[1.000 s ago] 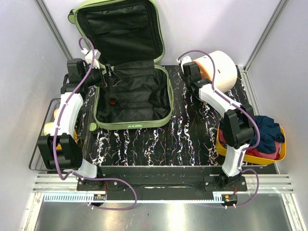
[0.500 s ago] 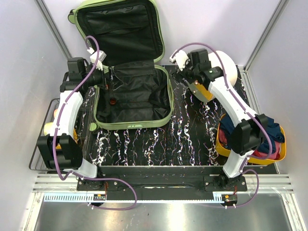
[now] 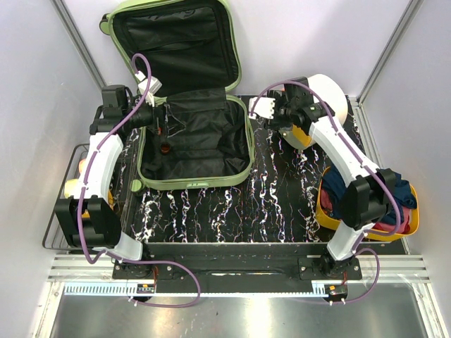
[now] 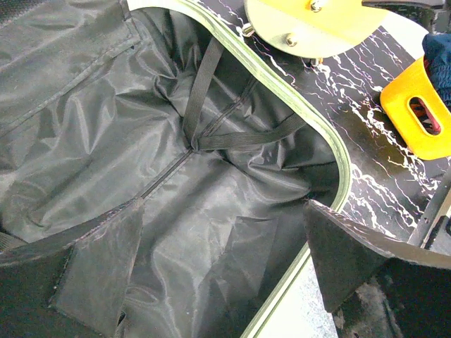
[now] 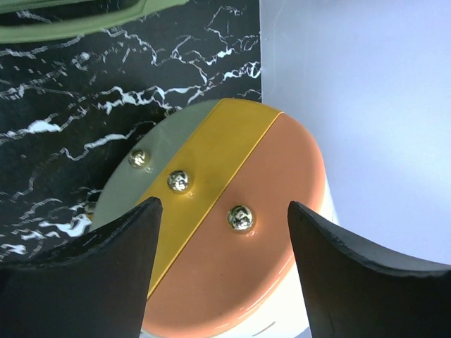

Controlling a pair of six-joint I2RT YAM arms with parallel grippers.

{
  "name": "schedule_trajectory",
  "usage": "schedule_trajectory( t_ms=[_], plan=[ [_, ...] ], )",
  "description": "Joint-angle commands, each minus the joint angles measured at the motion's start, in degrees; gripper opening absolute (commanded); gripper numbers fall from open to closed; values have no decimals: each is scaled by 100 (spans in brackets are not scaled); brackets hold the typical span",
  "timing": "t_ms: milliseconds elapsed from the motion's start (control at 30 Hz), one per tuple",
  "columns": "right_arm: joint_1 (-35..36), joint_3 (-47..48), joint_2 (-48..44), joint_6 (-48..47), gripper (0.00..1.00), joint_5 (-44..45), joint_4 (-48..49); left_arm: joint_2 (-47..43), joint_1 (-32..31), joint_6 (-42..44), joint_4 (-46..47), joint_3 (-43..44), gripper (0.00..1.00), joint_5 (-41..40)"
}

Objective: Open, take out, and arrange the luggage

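Observation:
The pale-green luggage (image 3: pixel 197 184) lies open at the back left. Its lid leans on the back wall and its black-lined base is flat on the table. My left gripper (image 3: pixel 161 118) hangs open over the base's left edge. In the left wrist view the left gripper (image 4: pixel 224 211) holds nothing above the black lining (image 4: pixel 176 183) and its crossed straps. My right gripper (image 3: pixel 289 125) is open by a round cream case (image 3: pixel 331 98). In the right wrist view the right gripper (image 5: pixel 224 204) is above the case's grey, yellow and orange face (image 5: pixel 232 246), apart from it.
A yellow-orange tray (image 3: pixel 412 222) with dark blue and red clothes stands at the right edge. A wire basket (image 3: pixel 63 204) with yellowish things hangs at the left edge. A small dark red thing (image 3: pixel 164 148) lies in the luggage base. Walls close in on three sides.
My right arm has lifted and swung its wrist round over the round case, and its gripper now points down at the case's face. My left arm has barely shifted.

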Motion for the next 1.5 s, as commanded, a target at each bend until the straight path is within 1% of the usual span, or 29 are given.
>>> schedule_trajectory(
  t_ms=[0,200,267,433,500,533,700,733,800,1033,1100,1467],
  plan=[
    [-74,-138,49,-981,77,297,551,-180,-13,30,147,40,99,304],
    [-135,-578,111,-1755,74,526,1228,-206,-13,47,147,40,99,252],
    [-196,-640,146,-1956,73,544,1309,-197,-5,56,156,40,99,252],
    [-390,-605,391,-2221,66,526,1546,-180,-13,73,156,49,99,225],
    [-478,-613,427,-2327,62,491,1634,-171,-13,73,156,67,99,225],
    [-504,-605,462,-2353,57,448,1643,-171,-13,73,147,75,99,216],
    [-566,-622,445,-2476,42,202,1643,-180,-13,126,121,67,99,234],
    [-557,-640,436,-2511,35,71,1626,-180,-13,117,120,75,99,216],
    [-557,-648,392,-2564,31,-71,1520,-162,-13,135,129,93,99,225],
    [-496,-675,225,-2687,26,-615,1081,-83,-13,144,120,172,99,208],
    [-452,-657,190,-2679,22,-712,949,-74,-13,161,129,163,99,199],
    [-30,-727,172,-2591,20,-906,747,-74,-5,126,120,146,99,14]
  ],
)
